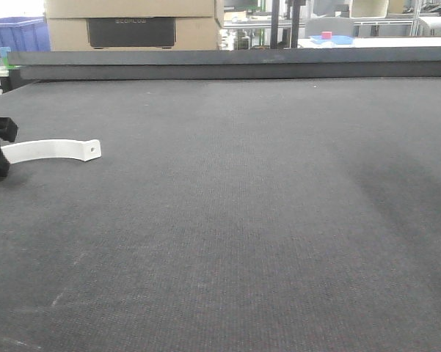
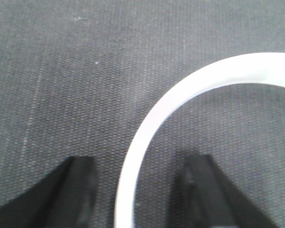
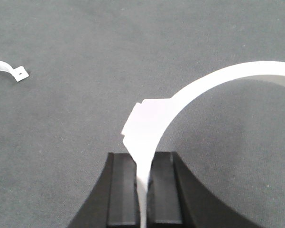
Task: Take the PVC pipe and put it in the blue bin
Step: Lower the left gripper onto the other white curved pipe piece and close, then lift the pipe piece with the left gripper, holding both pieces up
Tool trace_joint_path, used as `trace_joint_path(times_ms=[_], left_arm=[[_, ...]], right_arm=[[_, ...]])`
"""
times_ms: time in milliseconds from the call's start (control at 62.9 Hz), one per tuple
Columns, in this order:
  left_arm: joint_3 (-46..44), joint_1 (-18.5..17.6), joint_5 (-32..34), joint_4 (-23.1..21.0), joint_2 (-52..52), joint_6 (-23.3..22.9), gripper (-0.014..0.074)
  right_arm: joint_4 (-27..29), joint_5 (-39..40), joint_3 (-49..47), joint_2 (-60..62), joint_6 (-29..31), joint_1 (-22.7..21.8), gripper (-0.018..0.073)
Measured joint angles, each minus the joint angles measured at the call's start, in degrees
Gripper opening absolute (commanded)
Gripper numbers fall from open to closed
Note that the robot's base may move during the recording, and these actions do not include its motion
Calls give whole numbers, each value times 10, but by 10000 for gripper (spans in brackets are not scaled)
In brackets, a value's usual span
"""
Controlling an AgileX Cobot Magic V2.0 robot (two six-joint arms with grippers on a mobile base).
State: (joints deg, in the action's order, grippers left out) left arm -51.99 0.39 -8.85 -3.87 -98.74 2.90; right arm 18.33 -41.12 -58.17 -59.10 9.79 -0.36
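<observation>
Right claw (image 3: 143, 162) pinches a white PVC piece (image 3: 208, 81); left claw (image 2: 140, 164) spread astride second PVC piece (image 2: 173, 97); box (image 1: 66, 33) lettering unreadable

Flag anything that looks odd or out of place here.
No whole pipe shows, only curved white strips. The open left hand straddles the first strip at the left of the table; the right hand clamps a second strip. The blue bin sits beyond the table's far edge.

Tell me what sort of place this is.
Probably a workshop or lab: a long bench under dark matting, with cardboard boxes and a blue bin behind it and metal framing beyond.
</observation>
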Motion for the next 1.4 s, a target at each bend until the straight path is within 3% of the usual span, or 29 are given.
trace_joint_path(times_ms=[127, 254, 668, 827, 1399], left_arm=[[-1, 0, 2, 3, -1, 0, 50], [-1, 0, 4, 6, -2, -1, -32], [-1, 0, 12, 9, -2, -1, -45], [-1, 0, 19, 13, -2, -1, -113], [-1, 0, -13, 26, 30, -1, -111]], right_arm=[[0, 4, 0, 0, 0, 0, -168], [0, 4, 0, 0, 0, 0, -168], [0, 8, 0, 0, 0, 0, -168], [1, 10, 0, 0, 0, 0, -168], [3, 13, 0, 39, 0, 0, -168]])
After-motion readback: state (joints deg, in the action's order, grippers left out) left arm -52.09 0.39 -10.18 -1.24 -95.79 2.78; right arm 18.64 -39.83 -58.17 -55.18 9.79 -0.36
